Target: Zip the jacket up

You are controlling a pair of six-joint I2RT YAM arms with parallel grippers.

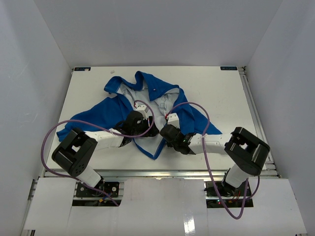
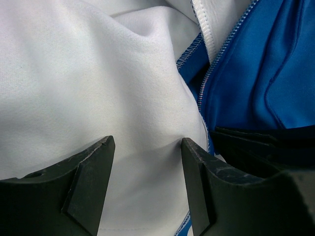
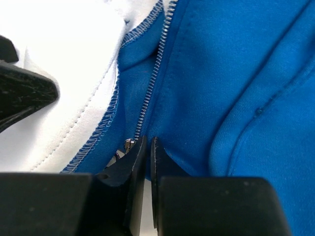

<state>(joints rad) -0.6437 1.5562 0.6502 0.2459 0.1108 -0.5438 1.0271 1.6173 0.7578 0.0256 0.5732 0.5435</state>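
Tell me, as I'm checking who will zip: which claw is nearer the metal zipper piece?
Right. The right claw is shut right beside the metal zipper piece; the left claw stands open over the white lining, off to the side.

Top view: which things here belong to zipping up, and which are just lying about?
For the job: jacket, its zipper, left hand (open), right hand (shut by the zipper).
Just there: table, purple cables, white speck near the far edge.

No writing, label, brand or number can be read in any of the views.
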